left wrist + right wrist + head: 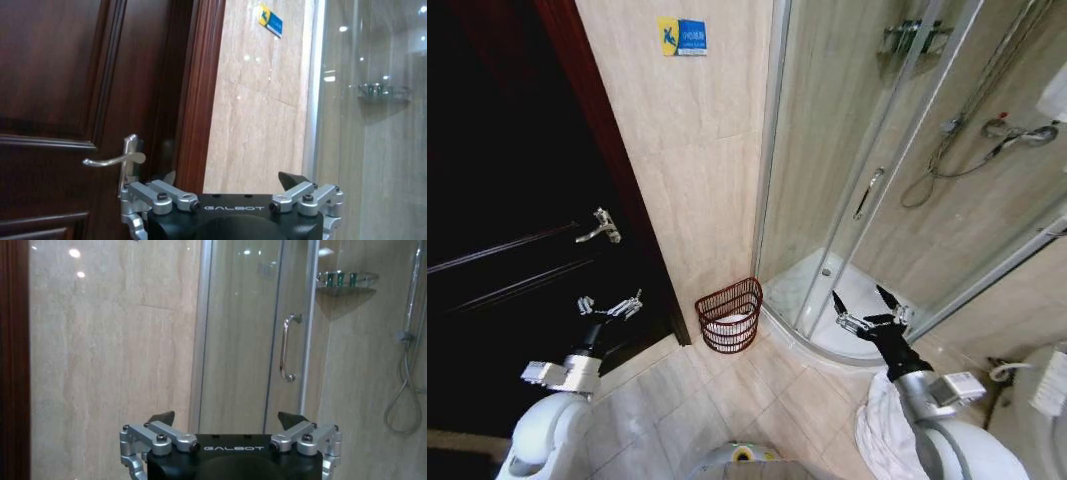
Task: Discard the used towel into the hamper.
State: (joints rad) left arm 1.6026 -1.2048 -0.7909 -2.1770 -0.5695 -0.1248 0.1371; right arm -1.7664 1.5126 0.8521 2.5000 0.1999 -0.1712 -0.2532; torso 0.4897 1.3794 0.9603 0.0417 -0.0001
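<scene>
Standing on floor: 1 hamper (729,316); 2 pincers (610,306) (866,308) spread, empty.

Tiled bathroom: glass shower enclosure (897,150), hamper (729,315).

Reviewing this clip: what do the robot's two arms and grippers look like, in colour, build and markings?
Both arms have glossy white shells narrowing to black wrists. The left gripper and right gripper share silver metal finger linkages with dark bolts and black pointed fingertips. Each black gripper body bears white GALBOT lettering. A white cloth drapes over the right arm.
</scene>
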